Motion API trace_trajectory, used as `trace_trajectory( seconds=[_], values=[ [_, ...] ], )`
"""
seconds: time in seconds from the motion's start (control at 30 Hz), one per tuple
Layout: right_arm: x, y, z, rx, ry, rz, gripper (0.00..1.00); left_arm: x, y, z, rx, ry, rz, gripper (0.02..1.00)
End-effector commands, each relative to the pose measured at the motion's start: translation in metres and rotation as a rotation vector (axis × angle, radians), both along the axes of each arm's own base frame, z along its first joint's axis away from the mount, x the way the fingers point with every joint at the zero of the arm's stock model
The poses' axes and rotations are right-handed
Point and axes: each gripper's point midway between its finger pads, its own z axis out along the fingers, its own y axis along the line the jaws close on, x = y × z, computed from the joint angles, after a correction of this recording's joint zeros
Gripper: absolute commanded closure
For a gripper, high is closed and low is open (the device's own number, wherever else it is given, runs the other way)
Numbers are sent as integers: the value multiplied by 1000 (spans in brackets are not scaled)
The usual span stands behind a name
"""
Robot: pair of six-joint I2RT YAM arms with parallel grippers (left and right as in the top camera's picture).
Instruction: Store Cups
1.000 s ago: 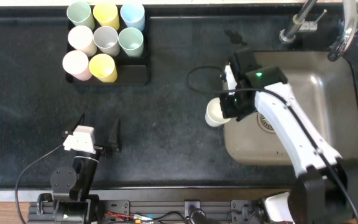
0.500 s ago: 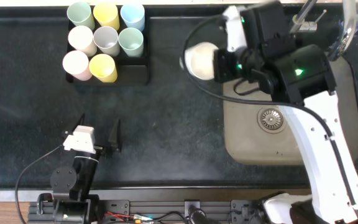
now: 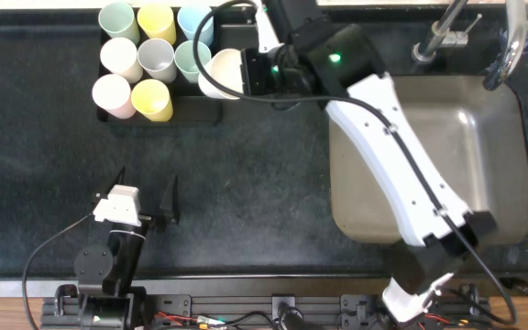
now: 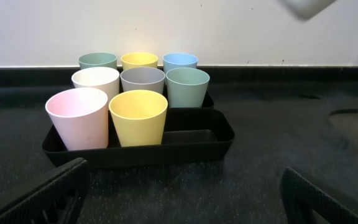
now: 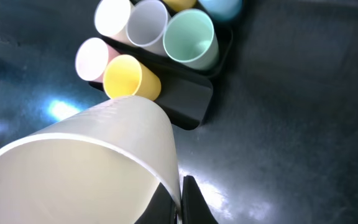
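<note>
My right hand [image 3: 257, 71], clamped on the tilted white cup [image 3: 216, 73], hangs near the tray's [image 3: 205, 115] empty corner slot; left hand [image 3: 145, 191], fingers apart, sits farther off.

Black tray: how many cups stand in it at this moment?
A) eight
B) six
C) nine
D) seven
A: eight cups stand in the black tray, the corner place next to the front yellow cup is bare, and the held white cup is in the right gripper, not set down in the tray.
</note>
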Motion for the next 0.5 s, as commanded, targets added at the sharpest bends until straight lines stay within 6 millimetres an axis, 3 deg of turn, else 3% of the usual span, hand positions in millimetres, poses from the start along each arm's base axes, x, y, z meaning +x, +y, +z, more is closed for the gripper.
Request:
trace_trajectory(
  seconds=[0.03, 0.27, 0.5],
  values=[
    [8, 7, -7, -8, 11, -43, 958, 0, 0, 1, 15, -7, 0, 18],
    [17, 15, -52, -69, 83, -40, 961, 0, 0, 1, 14, -7, 0, 18],
    [23, 23, -80, -117, 100, -39, 961, 0, 0, 1, 14, -7, 0, 18]
  ],
)
